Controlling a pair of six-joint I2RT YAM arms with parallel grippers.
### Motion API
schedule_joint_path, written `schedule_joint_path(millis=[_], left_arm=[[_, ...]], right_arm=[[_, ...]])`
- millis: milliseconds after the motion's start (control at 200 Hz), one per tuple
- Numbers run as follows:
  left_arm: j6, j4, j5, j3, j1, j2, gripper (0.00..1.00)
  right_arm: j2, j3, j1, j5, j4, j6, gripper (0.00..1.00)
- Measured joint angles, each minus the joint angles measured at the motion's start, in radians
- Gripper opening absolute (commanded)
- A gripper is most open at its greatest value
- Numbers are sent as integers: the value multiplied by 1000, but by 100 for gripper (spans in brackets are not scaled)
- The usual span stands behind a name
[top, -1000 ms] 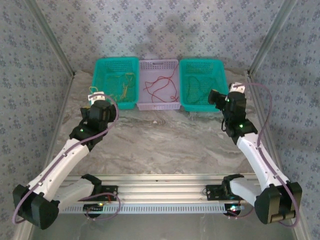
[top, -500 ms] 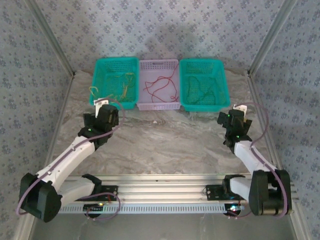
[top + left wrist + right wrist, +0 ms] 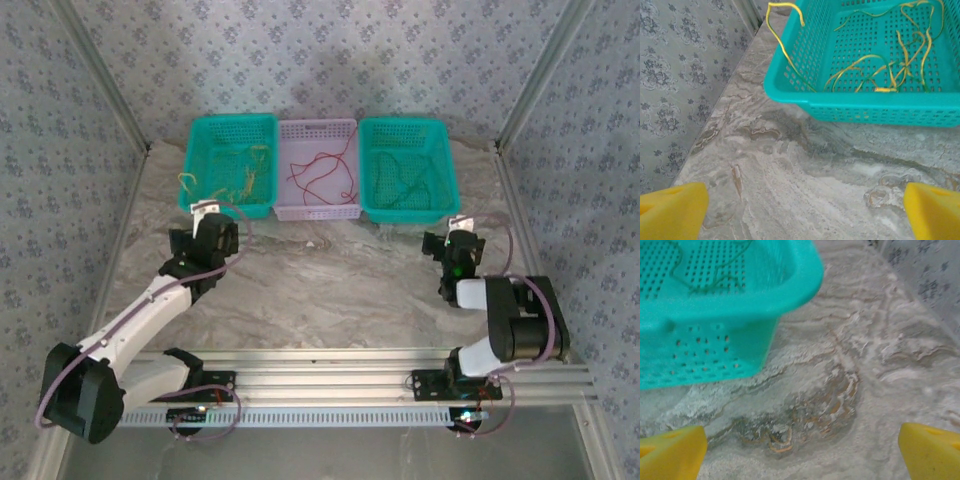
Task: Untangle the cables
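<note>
Cables (image 3: 322, 176) in three baskets (image 3: 318, 213) | grey marbled table (image 3: 320, 290) | floral-patterned walls (image 3: 300, 60)

A teal basket (image 3: 865, 102) sits on the marble surface (image 3: 805, 185). Yellow cables (image 3: 900, 60) lie in it, and one cable (image 3: 777, 35) loops over its left corner. The left pincer (image 3: 802, 215) has its yellow fingers (image 3: 670, 212) far apart, with bare surface between them. A flowery wall (image 3: 675, 75) stands at the left.

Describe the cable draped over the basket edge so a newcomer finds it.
On the far side of the table, take the leftmost teal basket. One yellow cable loops over its outer left rim and hangs outside, whereas the other yellow strands lie inside.
</note>
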Motion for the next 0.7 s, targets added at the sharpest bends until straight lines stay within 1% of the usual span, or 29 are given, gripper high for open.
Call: schedule_joint_path(millis=[135, 215, 260, 350, 480, 595, 700], left_arm=[[7, 29, 0, -24, 16, 1, 100], [6, 61, 13, -41, 49, 3, 100], [3, 86, 30, -56, 80, 6, 100], [-11, 143, 72, -101, 169, 10, 100], [-4, 275, 142, -187, 283, 21, 100], [19, 396, 222, -226, 351, 78, 100], [52, 525, 268, -235, 383, 164, 100]], right_arm=[[23, 2, -7, -27, 30, -9, 100], [23, 2, -14, -29, 48, -9, 100], [23, 2, -14, -27, 54, -9, 100], [23, 2, -11, -13, 67, -9, 100], [23, 2, -9, -2, 78, -9, 100], [23, 2, -9, 2, 82, -9, 100], [23, 2, -9, 2, 82, -9, 100]])
